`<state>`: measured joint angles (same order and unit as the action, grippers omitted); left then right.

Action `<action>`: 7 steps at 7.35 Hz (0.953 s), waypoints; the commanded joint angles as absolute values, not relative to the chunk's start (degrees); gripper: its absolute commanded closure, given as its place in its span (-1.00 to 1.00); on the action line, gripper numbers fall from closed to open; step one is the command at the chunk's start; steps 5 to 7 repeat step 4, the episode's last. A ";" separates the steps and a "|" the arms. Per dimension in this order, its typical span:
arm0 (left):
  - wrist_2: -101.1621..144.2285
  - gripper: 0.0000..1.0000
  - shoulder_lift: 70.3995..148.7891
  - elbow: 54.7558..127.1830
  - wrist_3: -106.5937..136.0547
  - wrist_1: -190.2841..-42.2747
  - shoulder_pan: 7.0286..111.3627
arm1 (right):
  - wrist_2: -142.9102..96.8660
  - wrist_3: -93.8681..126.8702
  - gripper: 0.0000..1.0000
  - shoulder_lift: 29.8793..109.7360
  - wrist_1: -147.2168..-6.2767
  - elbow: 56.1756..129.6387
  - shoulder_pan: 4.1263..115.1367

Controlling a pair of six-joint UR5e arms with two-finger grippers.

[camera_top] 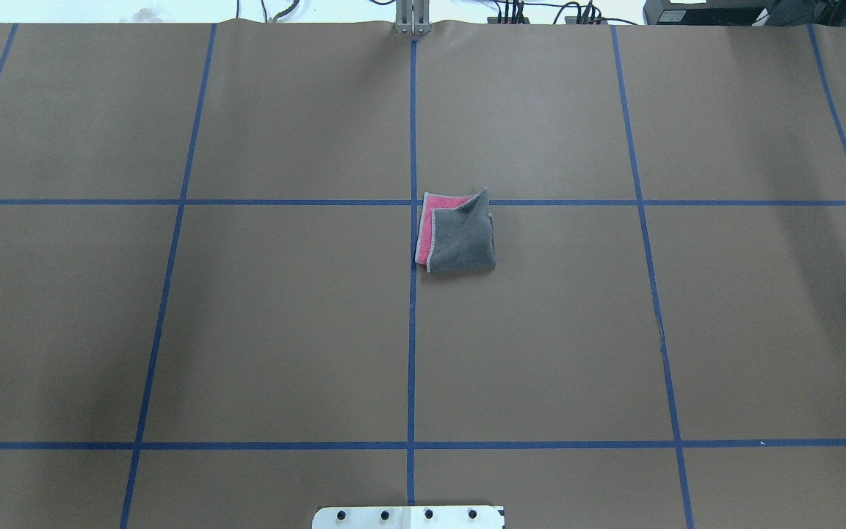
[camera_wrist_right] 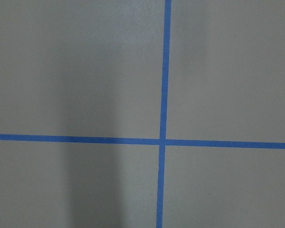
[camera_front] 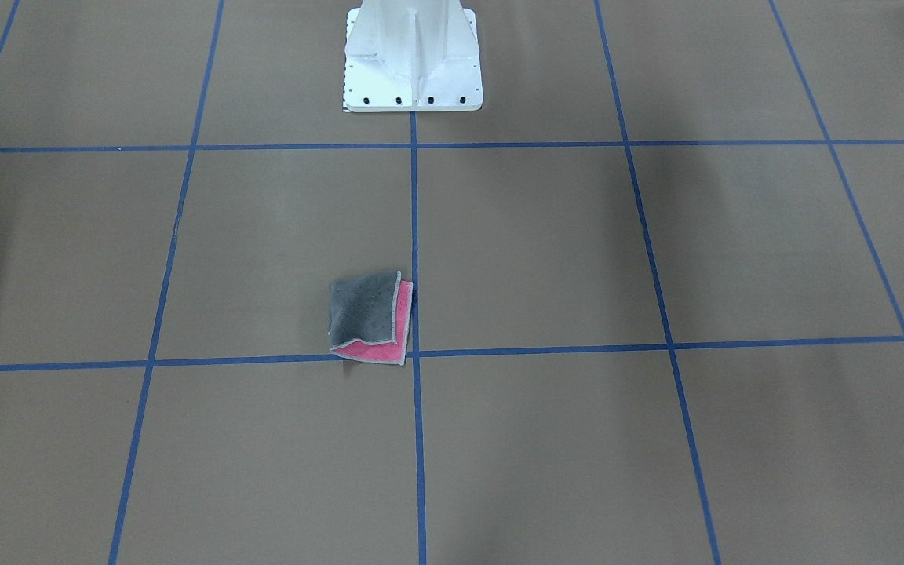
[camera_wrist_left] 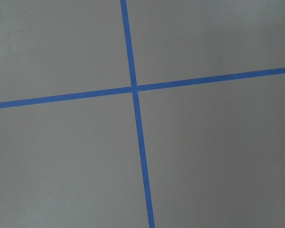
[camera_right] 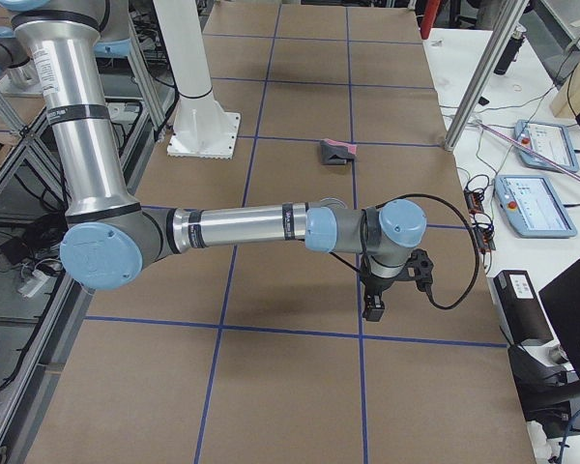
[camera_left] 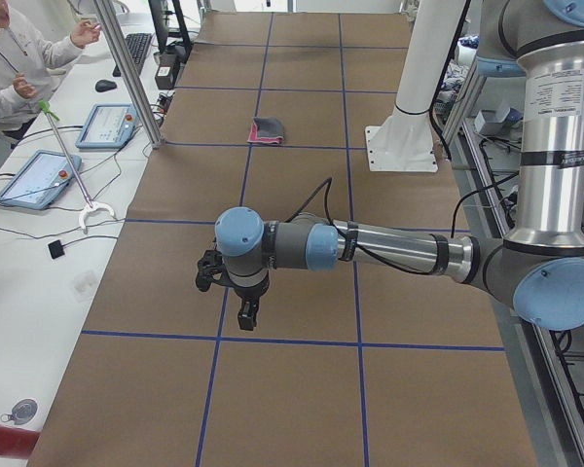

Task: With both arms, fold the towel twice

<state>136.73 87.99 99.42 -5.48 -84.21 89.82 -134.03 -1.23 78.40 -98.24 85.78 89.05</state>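
Left pincer (camera_left: 245, 316): black, pointing down well above the counter (camera_top: 283, 330), holding nothing. It shows only in a side view, so I cannot tell whether its jaws are apart or together. Its wrist camera shows only flat brown paper and a crossing of blue tape (camera_top: 411, 353).

Right pincer (camera_right: 373, 307): the same posture and the same limitation; jaw state cannot be told. Nothing is held.

Left arm (camera_left: 399, 251) and right arm (camera_right: 242, 227): silver-grey tubes with light blue joint caps, each stretched high above the counter.

Towel (camera_top: 460, 239): terry cloth folded into a small, roughly square packet. The dark grey face is on top, pink strips show along two edges, and the border is light grey stitching. It lies at a tape crossing near the counter's middle, well apart from both pincers.

Pedestal (camera_front: 413, 71): white, bolted to the counter.
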 commanded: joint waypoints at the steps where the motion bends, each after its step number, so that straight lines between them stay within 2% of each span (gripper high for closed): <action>1: 136.58 -1.00 87.98 99.40 -5.45 -84.11 89.82 | -134.03 -1.23 -0.99 78.49 -98.26 85.61 88.68; 7: 136.50 -1.00 87.98 99.67 -5.45 -84.02 89.82 | -134.03 -1.23 -0.99 79.10 -98.26 85.61 88.59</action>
